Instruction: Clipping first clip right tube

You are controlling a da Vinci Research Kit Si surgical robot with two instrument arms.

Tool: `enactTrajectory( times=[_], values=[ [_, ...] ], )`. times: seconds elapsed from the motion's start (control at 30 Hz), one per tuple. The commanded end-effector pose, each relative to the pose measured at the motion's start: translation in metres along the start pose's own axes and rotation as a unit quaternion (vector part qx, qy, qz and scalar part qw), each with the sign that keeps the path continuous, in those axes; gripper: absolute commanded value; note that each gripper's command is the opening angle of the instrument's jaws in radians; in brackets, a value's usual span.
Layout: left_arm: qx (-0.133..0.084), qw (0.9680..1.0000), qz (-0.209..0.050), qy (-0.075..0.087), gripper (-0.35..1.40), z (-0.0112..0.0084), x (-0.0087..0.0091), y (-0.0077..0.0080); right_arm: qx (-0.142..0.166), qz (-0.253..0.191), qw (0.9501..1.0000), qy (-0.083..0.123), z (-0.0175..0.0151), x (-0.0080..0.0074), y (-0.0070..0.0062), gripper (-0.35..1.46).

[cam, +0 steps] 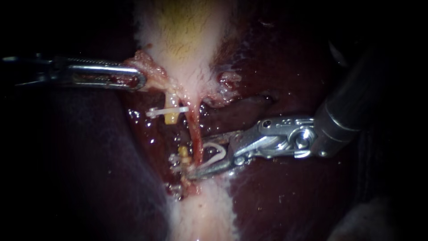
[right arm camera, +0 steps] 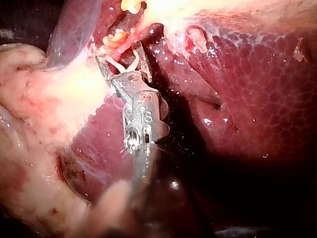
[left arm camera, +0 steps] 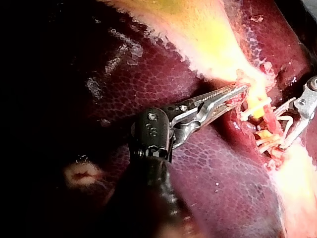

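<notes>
No legible txt, labels or nos. seen.

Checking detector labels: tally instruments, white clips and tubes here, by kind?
Instruments: 2 (left instrument gripping gallbladder, right instrument)
White clips: 2 (shut clip on left tube; open clip in right instrument's jaws)
Tubes: 2 (left tube, right tube)
Total: 6; a possible third clip lower down is unclear.

Our right instrument (right arm camera: pixel 119 53) holds a white clip (right arm camera: pixel 120 65) in its spread jaws, which straddle the reddish tube (right arm camera: pixel 126 45) beside the dark, wet liver (right arm camera: pixel 247 99).
</notes>
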Motion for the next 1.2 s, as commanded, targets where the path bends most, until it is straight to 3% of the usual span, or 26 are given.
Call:
enactTrajectory(
  times=[0.03,0.5,0.8,1.2],
  values=[
    [0.000,1.0000,0.000,0.000,-0.35,0.0000,0.0000,0.0000,0.001,0.003,1.0000,-0.001,0.0001,-0.0001,0.0000,0.48],
    [0.000,1.0000,0.000,0.000,-0.35,0.0000,0.0000,0.0000,0.018,0.021,0.9993,0.027,0.0013,0.0001,-0.0008,0.49],
    [0.000,1.0000,0.000,0.000,-0.35,0.0000,0.0000,-0.0001,0.019,0.021,0.9992,0.027,0.0011,0.0003,-0.0012,0.49],
    [-0.001,1.0000,0.000,0.000,-0.35,-0.0002,0.0000,-0.0003,0.050,0.017,0.9984,0.019,-0.0018,0.0017,-0.0045,0.48]
  ],
)
